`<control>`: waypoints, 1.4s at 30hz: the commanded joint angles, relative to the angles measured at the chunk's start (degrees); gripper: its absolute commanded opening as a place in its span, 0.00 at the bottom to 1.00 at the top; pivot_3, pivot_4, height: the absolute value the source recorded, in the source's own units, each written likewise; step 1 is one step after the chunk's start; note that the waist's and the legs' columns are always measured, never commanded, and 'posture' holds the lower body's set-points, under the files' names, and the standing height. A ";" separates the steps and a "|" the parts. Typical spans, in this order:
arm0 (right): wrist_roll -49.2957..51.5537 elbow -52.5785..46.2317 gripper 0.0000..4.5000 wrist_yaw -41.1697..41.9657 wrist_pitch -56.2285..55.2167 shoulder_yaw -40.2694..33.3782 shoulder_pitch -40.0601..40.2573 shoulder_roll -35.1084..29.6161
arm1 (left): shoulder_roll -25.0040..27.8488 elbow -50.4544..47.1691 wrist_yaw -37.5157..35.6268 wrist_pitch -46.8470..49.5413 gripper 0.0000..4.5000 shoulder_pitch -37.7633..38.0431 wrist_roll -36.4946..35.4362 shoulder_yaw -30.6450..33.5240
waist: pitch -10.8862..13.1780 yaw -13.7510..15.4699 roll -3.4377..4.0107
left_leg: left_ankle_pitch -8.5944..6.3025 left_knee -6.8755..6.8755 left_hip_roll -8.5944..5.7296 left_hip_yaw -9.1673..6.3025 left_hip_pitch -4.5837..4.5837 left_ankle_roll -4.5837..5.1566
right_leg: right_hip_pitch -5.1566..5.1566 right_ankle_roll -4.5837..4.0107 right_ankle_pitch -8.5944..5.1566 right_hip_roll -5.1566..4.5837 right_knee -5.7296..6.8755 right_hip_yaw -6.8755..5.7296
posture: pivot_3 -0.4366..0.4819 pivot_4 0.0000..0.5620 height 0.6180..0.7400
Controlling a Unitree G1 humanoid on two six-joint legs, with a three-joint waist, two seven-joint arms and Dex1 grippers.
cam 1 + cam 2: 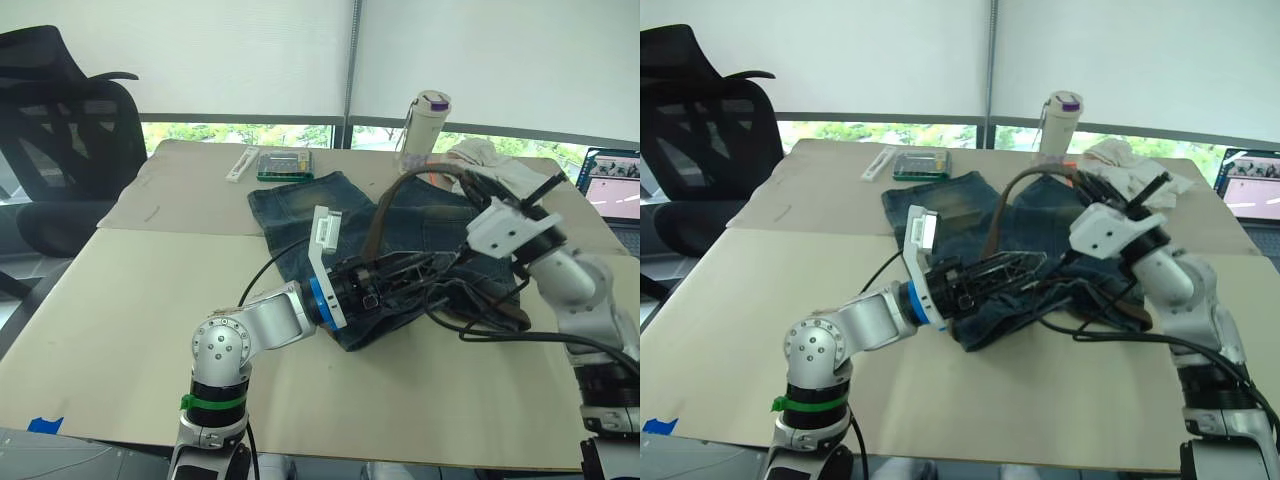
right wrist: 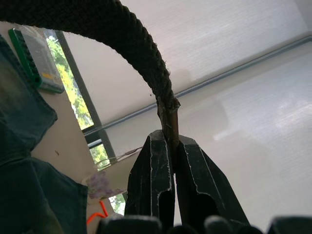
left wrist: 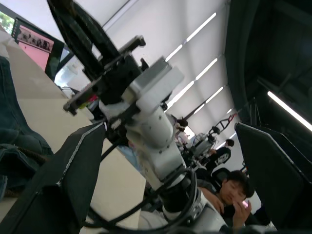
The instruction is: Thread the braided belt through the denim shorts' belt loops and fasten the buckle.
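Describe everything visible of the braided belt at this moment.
The braided belt is a narrow dark brown woven strap. It rises from the denim shorts in a raised arch, curving over to the right gripper, which is shut on its smoother tapered tip. Its lower run disappears behind the left gripper. The buckle cannot be made out.

Near + left side of table (image 1: 130, 300) bare, open for approach. Mid-table crowded: denim shorts (image 1: 300, 215) w/ braided belt (image 1: 385, 205) arching up over them, black cables (image 1: 480, 325) looped at right. Far edge blocked by green box (image 1: 285, 165), white bottle (image 1: 425, 125), white cloth (image 1: 490, 160). Laptop (image 1: 612, 195) at right edge; office chair (image 1: 60, 140) off left.
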 commanded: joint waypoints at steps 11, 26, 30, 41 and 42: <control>9.50 -11.19 0.00 11.31 12.23 -0.23 -4.58 -0.72 | -9.06 4.83 7.15 -10.64 1.00 -2.00 0.61 1.97 | 0.00 0.46 0.00 | -0.19 0.03 -0.01 0.00 0.00 0.32 | 0.02 0.00 0.00 -0.04 -0.02 -0.01 | 0.48 0.27 1.00; -1.01 -15.83 0.00 6.23 2.95 1.58 7.27 -0.08 | -13.20 14.73 13.83 -18.08 1.00 -5.07 -5.81 8.62 | 0.00 0.67 0.00 | -0.17 0.04 -0.05 0.03 0.00 0.29 | 0.01 0.00 0.00 -0.04 -0.03 0.02 | 0.48 0.27 1.00; -5.81 -13.59 0.00 2.99 -5.28 2.46 9.44 -1.19 | -13.12 14.23 14.64 -17.86 1.00 -4.60 -8.35 8.40 | 0.00 0.67 0.00 | -0.14 0.06 -0.07 0.03 0.00 0.25 | 0.05 0.00 0.00 -0.05 -0.05 0.01 | 0.48 0.27 1.00; -11.90 -9.08 0.00 -3.13 -10.13 2.56 10.16 -0.59 | -11.61 15.12 18.23 -16.84 1.00 -4.39 -14.27 7.99 | 0.00 0.55 -0.01 | 0.00 0.05 -0.05 0.03 0.02 0.02 | 0.05 0.00 0.00 -0.01 -0.04 0.02 | 0.48 0.27 1.00; -12.03 -9.07 0.00 -3.31 -10.14 2.66 10.06 -0.53 | -11.52 15.16 18.50 -16.77 1.00 -4.30 -14.38 7.89 | 0.00 0.57 -0.01 | 0.00 0.05 -0.05 0.03 0.02 0.02 | 0.05 0.00 0.00 -0.01 -0.05 0.02 | 0.48 0.27 1.00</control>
